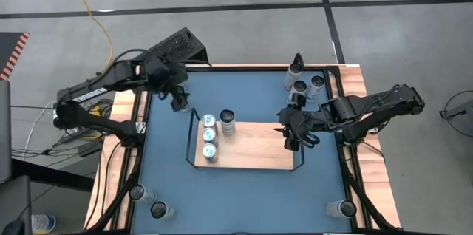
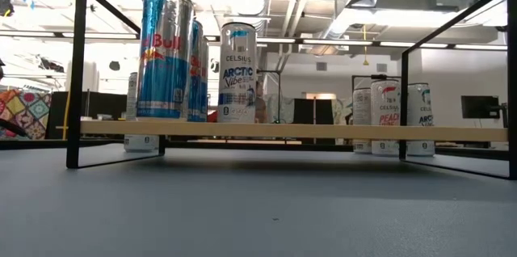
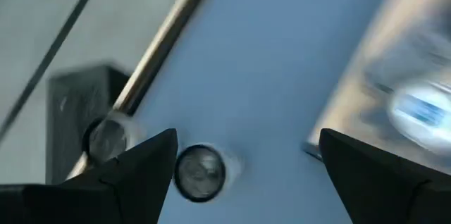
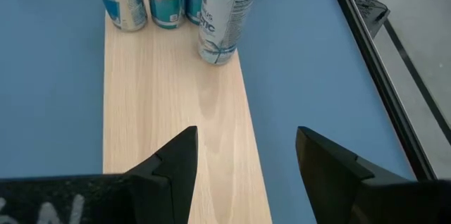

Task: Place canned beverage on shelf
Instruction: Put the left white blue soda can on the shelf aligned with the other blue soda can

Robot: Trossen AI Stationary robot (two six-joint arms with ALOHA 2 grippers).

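Note:
The shelf (image 1: 255,150) is a light-wood board in a black wire frame in the middle of the blue table. Three Red Bull cans (image 1: 209,136) stand in a row on its left end, and a white Celsius can (image 1: 227,122) stands upright beside them. They also show in the low view (image 2: 164,55) and in the right wrist view (image 4: 224,13). My right gripper (image 1: 293,136) is open and empty above the shelf's right end, its fingers (image 4: 176,160) over the bare board (image 4: 176,104). My left gripper (image 1: 179,100) is open and empty above the table, off the shelf's far left corner.
Several loose cans (image 1: 304,83) stand in the table's far right corner, just behind my right arm. Two cans (image 1: 148,201) stand at the near left corner. One can (image 1: 337,208) stands at the near right. The board's middle and right part is bare.

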